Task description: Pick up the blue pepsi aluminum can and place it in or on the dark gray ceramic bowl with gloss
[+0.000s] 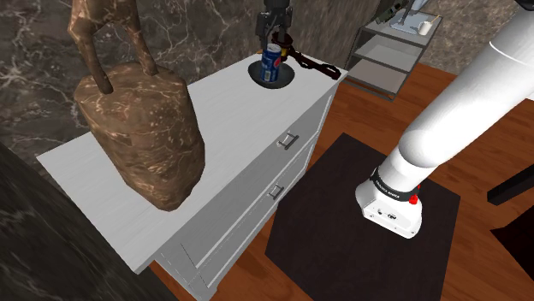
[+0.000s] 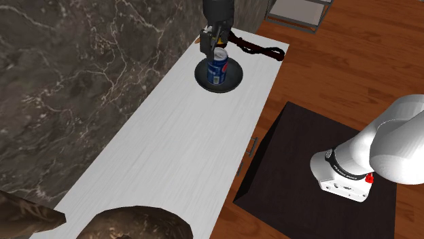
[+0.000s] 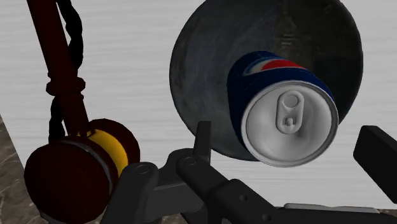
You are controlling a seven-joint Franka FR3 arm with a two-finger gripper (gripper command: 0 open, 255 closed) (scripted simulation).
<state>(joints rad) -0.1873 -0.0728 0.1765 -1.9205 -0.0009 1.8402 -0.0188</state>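
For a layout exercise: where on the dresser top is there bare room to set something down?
Free: the long bare stretch of dresser top between the sculpture and the bowl. Crowded: the far end, where the bowl holds the can, the gavel lies beside it and the open gripper hangs over the can.
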